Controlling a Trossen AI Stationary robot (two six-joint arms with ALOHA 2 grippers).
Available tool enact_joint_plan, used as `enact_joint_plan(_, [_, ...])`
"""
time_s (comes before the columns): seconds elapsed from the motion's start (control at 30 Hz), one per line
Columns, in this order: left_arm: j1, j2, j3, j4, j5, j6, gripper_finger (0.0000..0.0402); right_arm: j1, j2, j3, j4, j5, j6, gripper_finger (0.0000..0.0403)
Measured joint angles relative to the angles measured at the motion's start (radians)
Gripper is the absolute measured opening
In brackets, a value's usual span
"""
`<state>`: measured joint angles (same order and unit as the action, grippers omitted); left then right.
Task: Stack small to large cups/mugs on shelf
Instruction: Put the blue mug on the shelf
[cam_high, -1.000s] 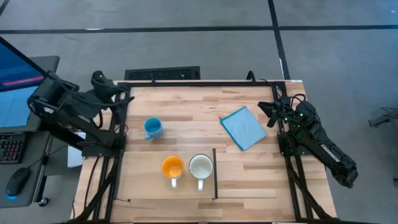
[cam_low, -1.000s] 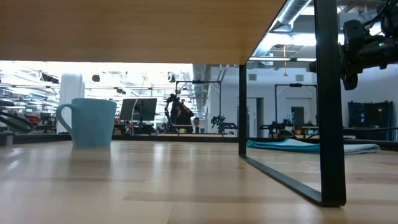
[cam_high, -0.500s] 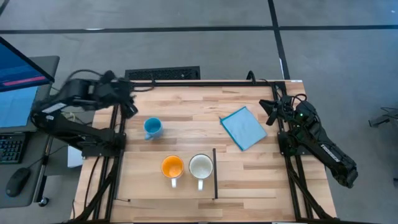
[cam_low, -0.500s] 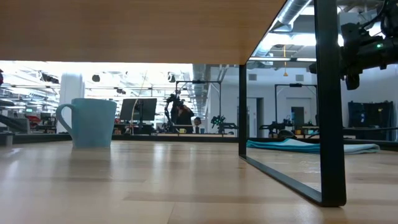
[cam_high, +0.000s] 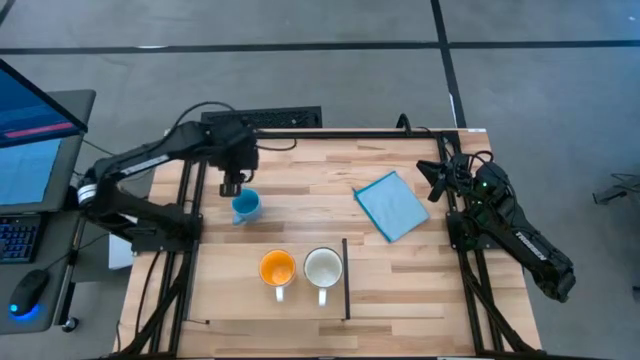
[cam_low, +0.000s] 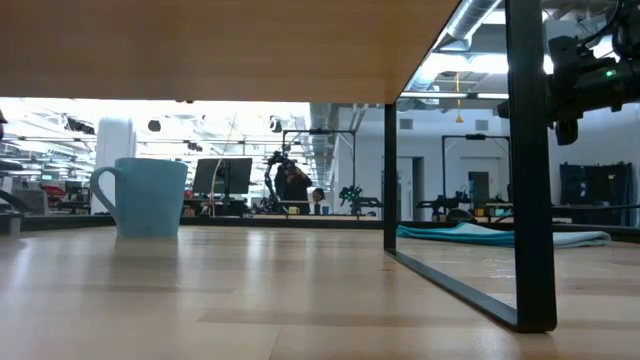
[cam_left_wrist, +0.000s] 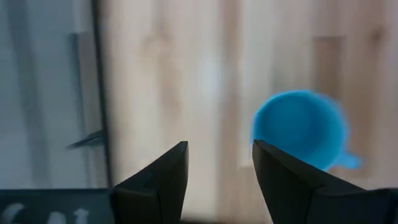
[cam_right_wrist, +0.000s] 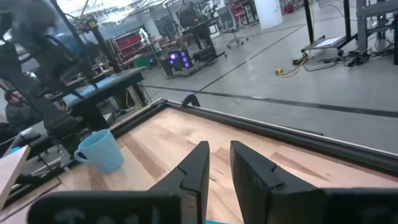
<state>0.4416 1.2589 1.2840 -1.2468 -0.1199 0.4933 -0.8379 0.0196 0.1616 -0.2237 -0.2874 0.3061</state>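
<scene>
Left arm reaches out over the table, left gripper (cam_high: 232, 186) pointing down, fingers parted, nothing held — right gripper (cam_high: 437, 180) parked at the right edge, fingers narrowly apart, empty.

— Left arm (cam_high: 160, 160) finish?
— Matte black throughout, with a white band near its base. Its fingers (cam_left_wrist: 158, 180) are dark, wedge-shaped and taper to blunt tips.
— Right arm (cam_high: 510, 230)?
— Same black casing, pale lettering along the forearm, and loose black cables bunched at the wrist. Its fingers (cam_right_wrist: 193, 171) are dark with angular edges.
</scene>
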Motion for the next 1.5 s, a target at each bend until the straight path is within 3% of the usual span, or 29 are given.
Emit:
enact_joint_plan(0.1, [0.048, 0.058, -0.009, -0.013, 0.138, 0.029, 0.0171, 0.0, 0.0, 0.0, 0.0, -0.001, 0.0, 0.0086])
enact_joint_plan(0.17, [0.064, 0.094, -0.01, -0.046, 0.165, 0.064, 0.0171, 0.0, 0.0, 0.0, 0.0, -0.002, 0.0, 0.0086])
enact_joint_plan(0.33, [0.072, 0.193, -0.011, -0.109, 0.135, 0.15, 0.0171, 0.0, 0.0, 0.0, -0.001, -0.002, -0.001, 0.0086])
enact_joint_plan(0.53, [0.063, 0.28, -0.011, -0.069, 0.132, 0.198, 0.0171, 0.0, 0.0, 0.0, -0.001, -0.003, -0.018, 0.0086])
enact_joint_plan(1.03, [0.06, 0.331, -0.03, 0.011, 0.201, 0.233, 0.0171, -0.002, 0.0, 0.0, -0.003, -0.002, -0.028, 0.0086])
enact_joint_plan(1.5, [0.064, 0.324, -0.161, 0.118, 0.165, 0.227, 0.017, -0.002, 0.0, 0.0, -0.003, 0.001, -0.053, 0.0086])
